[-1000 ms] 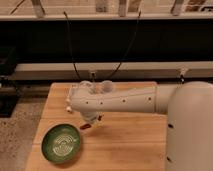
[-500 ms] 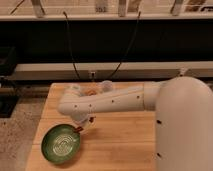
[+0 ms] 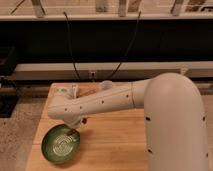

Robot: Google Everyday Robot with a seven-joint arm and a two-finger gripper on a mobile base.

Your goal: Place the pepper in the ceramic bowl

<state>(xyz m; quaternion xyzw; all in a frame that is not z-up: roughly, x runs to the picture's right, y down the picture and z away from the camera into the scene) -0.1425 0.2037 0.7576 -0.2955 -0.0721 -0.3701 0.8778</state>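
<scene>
Held end effector [image 3: 75, 129] right over edge of green ceramic bowl [image 3: 54, 151] on wooden counter [image 3: 116, 146]. Could not tell if open or closed.

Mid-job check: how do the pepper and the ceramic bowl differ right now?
The pepper is small and slim; the ceramic bowl is far wider. The pepper is reddish-brown; the bowl is glossy green with pale rings. The pepper is at the hand, over the bowl's upper right rim; the bowl rests flat on the wooden table. Both are near the table's front left corner.
</scene>
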